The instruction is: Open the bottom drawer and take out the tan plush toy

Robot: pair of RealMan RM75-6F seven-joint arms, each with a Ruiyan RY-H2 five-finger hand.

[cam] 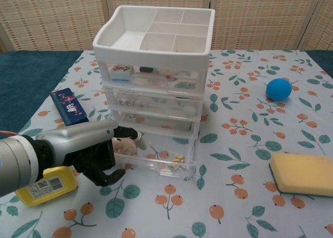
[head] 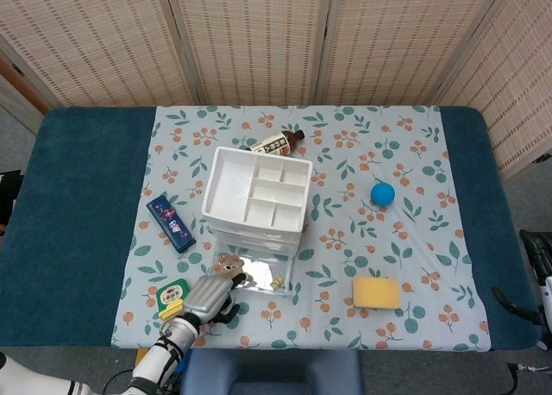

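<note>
On the flowered tablecloth [cam: 244, 144], my left hand [cam: 96, 149] hooks the bottom drawer [cam: 156, 162]; overpulling could tip the organizer [cam: 156, 66].

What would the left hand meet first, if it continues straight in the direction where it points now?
Probably the tan plush toy, in the left end of the pulled-out bottom drawer. The left hand points toward it at the drawer's left front corner; the exact depth is unclear.

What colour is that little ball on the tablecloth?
The small round ball is plain bright blue, clearest in the chest view.
</note>
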